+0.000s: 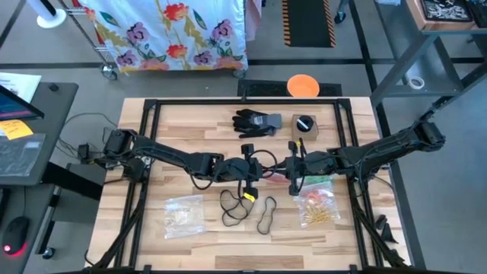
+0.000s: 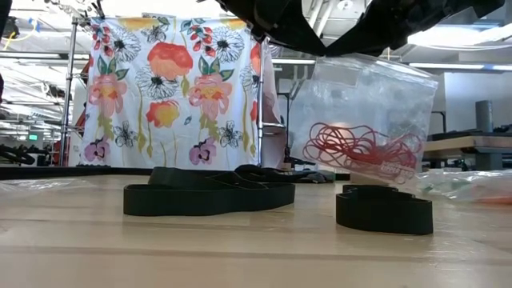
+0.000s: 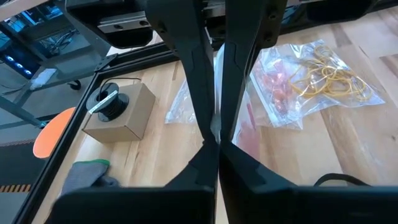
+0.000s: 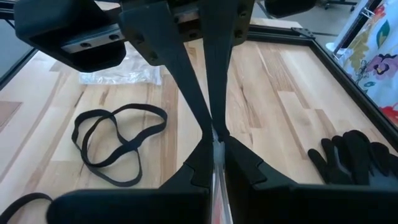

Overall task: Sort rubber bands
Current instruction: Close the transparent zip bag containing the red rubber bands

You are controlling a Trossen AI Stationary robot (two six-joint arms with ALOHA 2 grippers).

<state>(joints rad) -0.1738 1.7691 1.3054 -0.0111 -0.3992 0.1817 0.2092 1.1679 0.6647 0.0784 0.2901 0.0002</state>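
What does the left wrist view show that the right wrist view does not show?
Only the left wrist view shows the bag of yellow and red rubber bands and the small cardboard box. Only the right wrist view shows the black rubber bands on the wood and the black glove's fingers. Both show shut fingers pinching clear plastic: the left gripper and the right gripper.

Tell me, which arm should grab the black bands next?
Probably the left. The left gripper hangs closer to the black bands than the right gripper, though both are shut on the clear bag.
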